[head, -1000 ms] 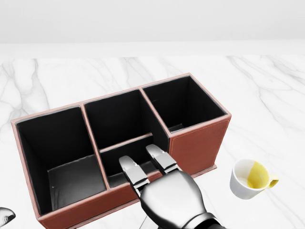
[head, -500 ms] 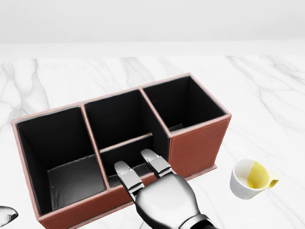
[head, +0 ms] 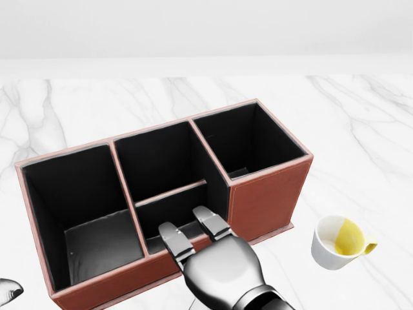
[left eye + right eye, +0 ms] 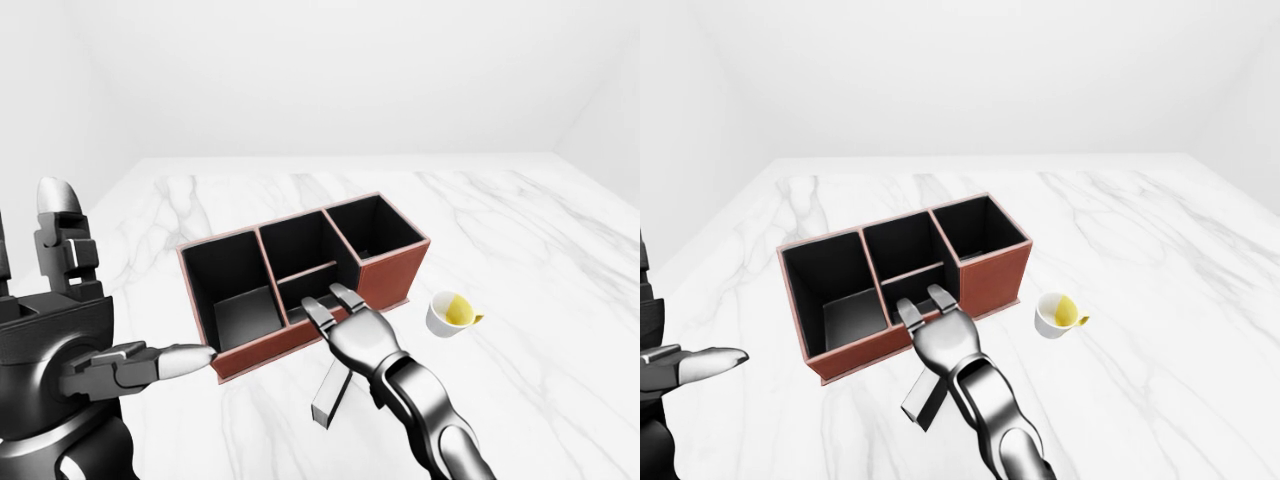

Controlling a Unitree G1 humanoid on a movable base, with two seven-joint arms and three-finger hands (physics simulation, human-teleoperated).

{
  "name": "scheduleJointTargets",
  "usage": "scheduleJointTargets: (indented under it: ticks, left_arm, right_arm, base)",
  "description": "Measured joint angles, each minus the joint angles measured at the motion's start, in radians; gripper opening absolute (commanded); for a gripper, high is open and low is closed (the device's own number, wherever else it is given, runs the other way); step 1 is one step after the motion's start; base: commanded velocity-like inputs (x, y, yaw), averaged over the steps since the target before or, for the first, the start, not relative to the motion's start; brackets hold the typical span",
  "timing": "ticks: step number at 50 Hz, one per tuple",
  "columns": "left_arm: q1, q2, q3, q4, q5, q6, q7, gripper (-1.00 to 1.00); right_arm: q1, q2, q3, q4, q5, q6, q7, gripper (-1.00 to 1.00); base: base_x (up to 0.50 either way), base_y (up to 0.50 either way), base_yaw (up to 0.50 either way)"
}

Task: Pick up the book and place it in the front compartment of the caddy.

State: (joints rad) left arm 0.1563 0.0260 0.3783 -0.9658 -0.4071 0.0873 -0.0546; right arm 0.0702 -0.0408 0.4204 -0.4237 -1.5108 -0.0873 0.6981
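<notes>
Not yet holding the flat grey book [image 4: 923, 395], the right hand [image 3: 216, 258] sits at the 6 o'clock wall of the brown leather four-section caddy [image 3: 264, 194] on the white marble table [image 3: 361, 129]. Book is below the palm, outside the caddy; contact with the table unclear. Two fingers [image 3: 211, 223] reach over the rim of the small middle compartment. Left hand [image 4: 120, 365] spread apart, empty, at 9 o'clock. White cup with yellow contents [image 3: 339, 242] stands at 3 o'clock, apart from the caddy.
</notes>
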Motion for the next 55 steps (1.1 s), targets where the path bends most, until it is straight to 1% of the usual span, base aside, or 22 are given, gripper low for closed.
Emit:
scheduleJointTargets:
  ticks: [18, 42, 55]
  left_arm:
    - [-0.002, 0.002, 0.004, -0.003, -0.006, 0.000, 0.002, 1.00]
    - [0.001, 0.002, 0.010, -0.011, -0.012, 0.000, 0.000, 1.00]
    - [0.004, -0.001, 0.006, -0.014, -0.009, 0.000, -0.002, 1.00]
  right_arm:
    - [-0.033, 0.021, 0.020, 0.015, -0.023, 0.000, 0.000, 1.00]
    - [0.024, 0.011, 0.126, 0.024, -0.084, 0.000, 0.000, 1.00]
    - [0.035, 0.004, 0.155, 0.042, -0.102, 0.000, 0.000, 1.00]
  base:
    - [0.00, 0.00, 0.00]
    - [0.00, 0.00, 0.00]
    - [0.00, 0.00, 0.00]
